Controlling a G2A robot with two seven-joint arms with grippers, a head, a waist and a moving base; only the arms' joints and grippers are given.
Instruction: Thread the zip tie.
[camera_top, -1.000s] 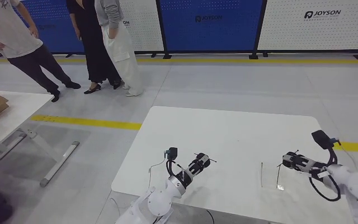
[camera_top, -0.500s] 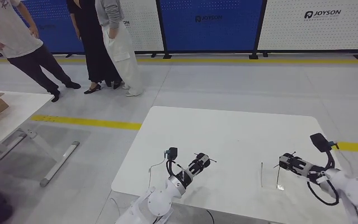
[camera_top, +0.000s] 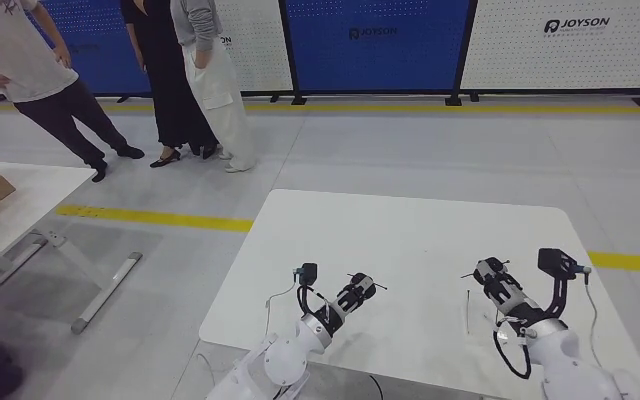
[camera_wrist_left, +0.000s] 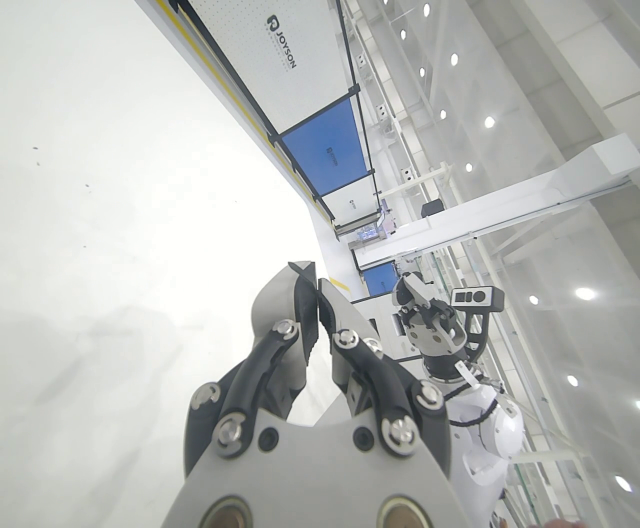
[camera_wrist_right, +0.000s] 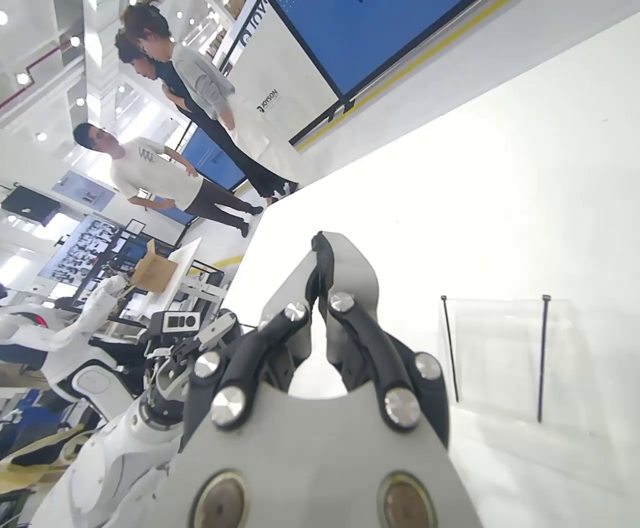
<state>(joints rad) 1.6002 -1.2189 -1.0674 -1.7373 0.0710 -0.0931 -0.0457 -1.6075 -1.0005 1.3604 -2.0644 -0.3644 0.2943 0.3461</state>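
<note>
Hovering at about five o'clock on the table (camera_top: 400, 230), we are holding our right gripper (camera_wrist_right: 320, 245) pressed together and empty just beside two zip ties (camera_wrist_right: 448, 350), which are lying parallel on what seems a clear sheet (camera_wrist_right: 505, 350), probably laid out for an easy pick. Our left gripper (camera_wrist_left: 317, 280), likewise pressed together on nothing, is waiting at seven o'clock.

Two black zip ties (camera_wrist_right: 449, 350) (camera_wrist_right: 542, 357), one clear sheet (camera_wrist_right: 500, 360), one white table (camera_wrist_right: 500, 175), two grippers (camera_wrist_left: 317, 290) (camera_wrist_right: 320, 255).
</note>
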